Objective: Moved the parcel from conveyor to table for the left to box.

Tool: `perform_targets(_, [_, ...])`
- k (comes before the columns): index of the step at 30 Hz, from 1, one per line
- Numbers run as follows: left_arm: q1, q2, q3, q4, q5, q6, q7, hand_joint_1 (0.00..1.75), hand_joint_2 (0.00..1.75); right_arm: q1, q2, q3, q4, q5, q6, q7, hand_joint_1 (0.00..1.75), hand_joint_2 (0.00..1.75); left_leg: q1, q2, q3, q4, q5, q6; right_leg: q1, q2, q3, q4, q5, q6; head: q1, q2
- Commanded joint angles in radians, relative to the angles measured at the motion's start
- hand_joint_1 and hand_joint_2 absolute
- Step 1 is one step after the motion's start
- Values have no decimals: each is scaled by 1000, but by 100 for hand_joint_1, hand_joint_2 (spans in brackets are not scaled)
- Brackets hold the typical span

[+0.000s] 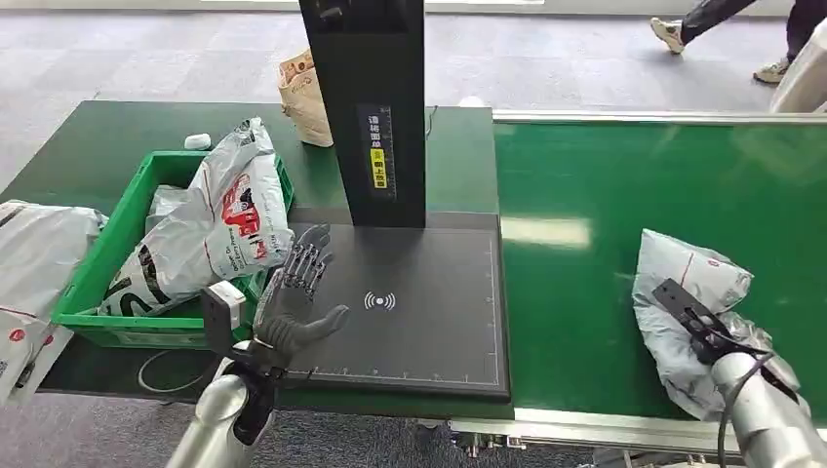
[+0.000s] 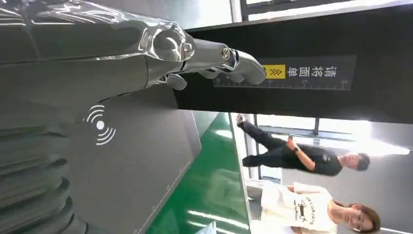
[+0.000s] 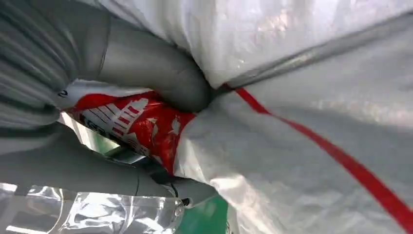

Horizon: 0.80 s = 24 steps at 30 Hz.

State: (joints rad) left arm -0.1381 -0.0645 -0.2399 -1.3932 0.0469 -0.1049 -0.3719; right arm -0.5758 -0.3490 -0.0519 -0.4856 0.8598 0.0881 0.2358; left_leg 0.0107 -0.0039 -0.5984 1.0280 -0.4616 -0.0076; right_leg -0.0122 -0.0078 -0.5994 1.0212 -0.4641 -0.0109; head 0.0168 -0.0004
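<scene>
the parcel [image 1: 685, 292], a crumpled white poly bag with a red stripe, lies on the green conveyor [image 1: 605, 283], under and just ahead of the right hand [image 1: 707, 327]. in the right wrist view the right hand's thumb [image 3: 151, 68] presses into the bag's folds and a finger [image 3: 97, 170] lies beneath it, so this hand grips the parcel [image 3: 302, 146] while it is still on the belt.

well away on the far side, the left hand [image 1: 297, 292] hovers with fingers spread wide, holding nothing, over the dark scanner pad [image 1: 429, 312] with its white wireless mark; the left wrist view shows the same spread fingers [image 2: 243, 66] above the pad [image 2: 136, 161]. beyond that hand a black post [image 1: 366, 107] with a yellow label rises from the pad. just beside the left hand, on its outer side, a green crate [image 1: 112, 263] holds other white parcels [image 1: 219, 229]; more bags [image 1: 34, 273] rest outside the crate. the dark green surface [image 1: 88, 156] carries crate, pad and a brown paper bag [image 1: 304, 97] near its far edge.

the room has a grey floor [image 1: 566, 58]; a person's legs [image 1: 722, 24] show past the conveyor, and the left wrist view shows two people [image 2: 311, 185] standing in a bright area.
</scene>
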Motion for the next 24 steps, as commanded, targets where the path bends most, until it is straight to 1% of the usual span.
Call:
perform_targets(1, [15, -5, 33, 2, -6, 7, 13, 0, 175, 66, 92, -162, -208, -26, -306, -58, 175, 175, 0, 4, 3, -3, 0, 0, 0, 4, 2, -3, 1, 0, 0, 0])
perform_targets(2, [17, -5, 33, -1, -6, 7, 14, 0, 175, 70, 92, -159, -226, -24, -301, -56, 175, 175, 0, 3, 1, -2, 0, 0, 0, 3, 1, -1, 1, 0, 0, 0])
perform_targets(3, [21, -6, 33, -4, -8, 11, 13, 0, 175, 93, 99, -179, -285, -36, -332, -77, 175, 175, 0, 3, 1, -2, 0, 0, 0, 4, 1, -1, 1, 0, 0, 0])
perform_targets(4, [26, -6, 34, -6, -9, 16, 11, 0, 175, 115, 110, -196, -359, -57, -362, -122, 175, 175, -1, 2, 1, -1, 0, 0, -1, 3, 0, 0, 0, 0, 0, 0])
perform_targets(5, [27, -6, 34, -6, -10, 18, 10, 0, 175, 124, 113, -199, -380, -60, -364, -128, 175, 175, -1, 4, 1, -2, -1, 0, -1, 4, 0, -1, 0, 0, 0, 0])
perform_targets(6, [31, -5, 34, -5, -10, 22, 4, 0, 175, 146, 125, -206, -461, -75, -379, -165, 175, 175, -1, 5, 2, -3, -1, 0, 0, 5, 1, -2, 1, 0, 0, 0])
perform_targets(7, [32, -5, 33, -4, -10, 23, 3, 0, 175, 148, 127, -204, -476, -73, -375, -159, 175, 175, -1, 3, 0, -2, -1, 0, 0, 3, 0, 0, 0, 0, 0, 0])
perform_targets(8, [35, -6, 35, -2, -11, 28, -7, 0, 175, 165, 141, -200, -554, -86, -394, -201, 175, 175, -1, 4, 3, -3, -1, 0, 0, 4, 2, -2, 0, -1, 0, 0])
perform_targets(9, [35, -7, 35, 0, -11, 29, -9, 0, 175, 170, 146, -195, -583, -87, -386, -195, 175, 175, -1, 4, 3, -4, -1, 0, 0, 5, 2, -2, 1, -1, 0, 0])
perform_targets(10, [34, -10, 36, 1, -13, 33, -20, 0, 175, 176, 161, -179, -650, -103, -422, -273, 175, 175, -1, 3, 1, -2, -1, 0, 0, 3, 0, -1, 0, 0, 0, 0])
perform_targets(11, [33, -10, 37, 3, -13, 34, -21, 0, 175, 180, 166, -172, -676, -104, -416, -266, 175, 175, -1, 4, 2, -3, -1, 0, -1, 4, 0, -1, 0, -1, 0, 0])
perform_targets(12, [31, -13, 40, 3, -18, 46, -35, 0, 175, 182, 175, -145, -730, -114, -419, -304, 175, 175, -1, 4, 0, -2, -1, 0, -1, 4, -2, 0, 0, 0, 0, 0])
perform_targets(13, [27, -13, 41, 4, -20, 54, -41, 0, 175, 179, 168, -95, -759, -135, -427, -314, 175, 175, -1, 4, 0, -2, -1, 0, 0, 4, -2, 0, 0, -1, 0, 0])
perform_targets(14, [25, -15, 44, 3, -27, 66, -50, 0, 175, 174, 169, -69, -773, -145, -405, -351, 175, 175, -1, 3, -1, -1, 0, 0, -1, 3, -3, 1, 0, 0, 0, 0])
perform_targets(15, [19, -15, 46, 4, -36, 80, -63, 0, 175, 157, 174, -15, -797, -204, -312, -438, 175, 175, -1, 5, 0, -2, -1, 0, -1, 5, -3, 1, 0, 0, 0, 0])
perform_targets(16, [10, -13, 46, 15, -37, 81, -65, 0, 175, 133, 193, 4, -792, -195, -311, -426, 175, 175, -1, 6, -2, -1, -1, 0, -1, 6, -4, 2, 1, 0, 0, 0])
perform_targets(17, [0, -10, 43, 26, -43, 88, -78, 0, 175, 113, 172, 85, -791, -176, -257, -484, 175, 175, -1, 6, -1, -2, -1, 0, -1, 7, -4, 1, 1, 0, 0, 0])
perform_targets(18, [-11, -9, 42, 40, -43, 89, -82, 0, 175, 90, 190, 122, -782, -175, -240, -480, 175, 175, -1, 9, 0, -2, -1, 0, 0, 9, -4, 1, 2, -1, 0, 0])
perform_targets(19, [-17, -5, 38, 52, -48, 93, -94, 0, 175, 72, 186, 190, -774, -165, -185, -501, 175, 175, -1, 10, 0, -1, -1, 0, -1, 10, -4, 2, 2, -1, 0, 0])
perform_targets(20, [-20, -4, 36, 62, -49, 95, -100, 0, 175, 61, 201, 220, -766, -152, -193, -483, 175, 175, -1, 11, 1, -2, -1, 0, 0, 11, -4, 1, 2, -1, 0, 0])
perform_targets(21, [-22, -3, 34, 67, -51, 95, -105, 0, 175, 49, 199, 281, -758, -129, -165, -496, 175, 175, -1, 10, 0, -2, 0, 0, -1, 10, -4, 2, 2, -1, 0, 0])
perform_targets(22, [-24, -4, 32, 73, -51, 95, -109, 0, 175, 40, 219, 312, -750, -118, -171, -476, 175, 175, -1, 11, 1, -3, 0, 0, -1, 11, -3, 1, 2, -1, 0, 0])
perform_targets(23, [-34, -5, 29, 83, -58, 99, -115, 0, 175, 20, 232, 370, -735, -128, -101, -489, 175, 175, -1, 10, 1, -2, 0, -1, 0, 10, -3, 1, 2, -1, 0, 0])
perform_targets(24, [-39, -6, 28, 88, -59, 99, -115, 0, 175, 15, 242, 385, -727, -122, -107, -475, 175, 175, 0, 11, 2, -3, 0, -1, 0, 11, -3, 0, 2, -1, 0, 0])
